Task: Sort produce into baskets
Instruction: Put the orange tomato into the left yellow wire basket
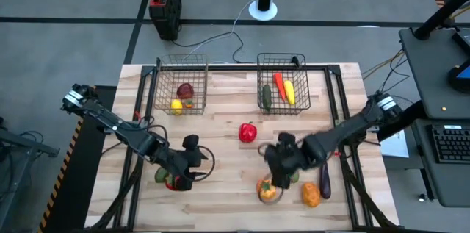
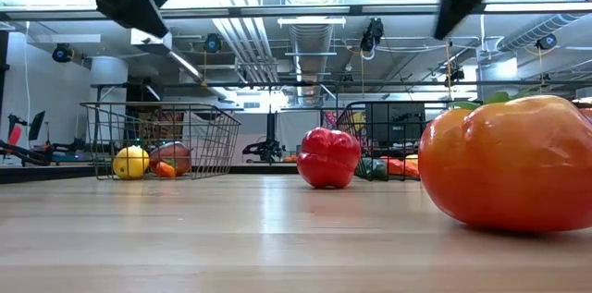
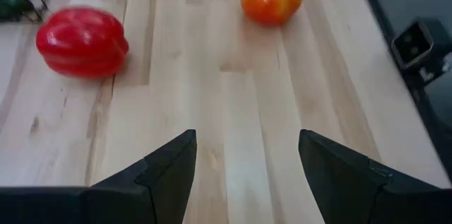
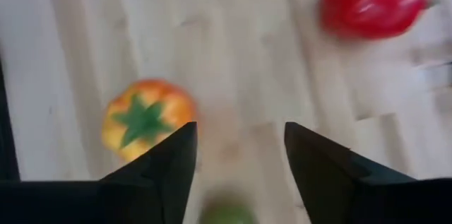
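Two wire baskets stand at the table's far side. The left basket [image 1: 181,86] holds a dark red piece, a yellow one and a small orange one. The right basket [image 1: 283,84] holds a carrot, a yellow piece and a green one. A red pepper [image 1: 248,131] rests on the table between the arms. An orange tomato [image 1: 269,189] with a green top lies near the front edge. My left gripper [image 1: 200,153] is open and empty above the table, left of the pepper. My right gripper [image 1: 273,161] is open and empty above the table, just beyond the tomato [image 4: 145,119].
An orange piece [image 1: 311,195] and a purple eggplant [image 1: 324,180] lie at the front right. A green piece and a red piece [image 1: 167,179] lie under my left arm. A small green piece [image 4: 226,213] lies below my right gripper. Bare wood lies between the pepper and the baskets.
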Tool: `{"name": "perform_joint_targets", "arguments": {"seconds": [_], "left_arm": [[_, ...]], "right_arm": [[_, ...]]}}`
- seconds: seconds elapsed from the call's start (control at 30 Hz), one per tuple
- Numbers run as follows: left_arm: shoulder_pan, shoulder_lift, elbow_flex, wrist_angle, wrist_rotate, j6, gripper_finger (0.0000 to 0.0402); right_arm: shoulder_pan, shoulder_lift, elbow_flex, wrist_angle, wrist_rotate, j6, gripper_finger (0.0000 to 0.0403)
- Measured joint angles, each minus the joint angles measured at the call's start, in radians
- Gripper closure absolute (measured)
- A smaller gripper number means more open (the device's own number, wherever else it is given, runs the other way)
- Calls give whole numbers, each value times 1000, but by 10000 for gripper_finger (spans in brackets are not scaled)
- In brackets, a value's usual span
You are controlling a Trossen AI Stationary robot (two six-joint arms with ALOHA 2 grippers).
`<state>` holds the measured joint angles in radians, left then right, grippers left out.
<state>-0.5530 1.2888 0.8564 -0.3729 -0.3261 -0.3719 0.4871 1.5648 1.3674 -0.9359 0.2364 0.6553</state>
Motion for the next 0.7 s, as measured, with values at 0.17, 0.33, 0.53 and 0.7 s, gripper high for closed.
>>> {"name": "perform_joint_targets", "arguments": {"seconds": [0.17, 0.33, 0.53, 0.7], "left_arm": [[-10, 25, -7, 97, -34, -4, 170], [-16, 82, -6, 206, -35, 18, 170], [-16, 170, -6, 311, -33, 20, 170], [-18, 251, 4, 376, -31, 25, 170]], "right_arm": [[127, 89, 0, 16, 87, 81, 150], [208, 178, 0, 55, 199, 192, 102], [248, 245, -1, 151, 215, 228, 62], [260, 252, -1, 171, 236, 282, 47]]}}
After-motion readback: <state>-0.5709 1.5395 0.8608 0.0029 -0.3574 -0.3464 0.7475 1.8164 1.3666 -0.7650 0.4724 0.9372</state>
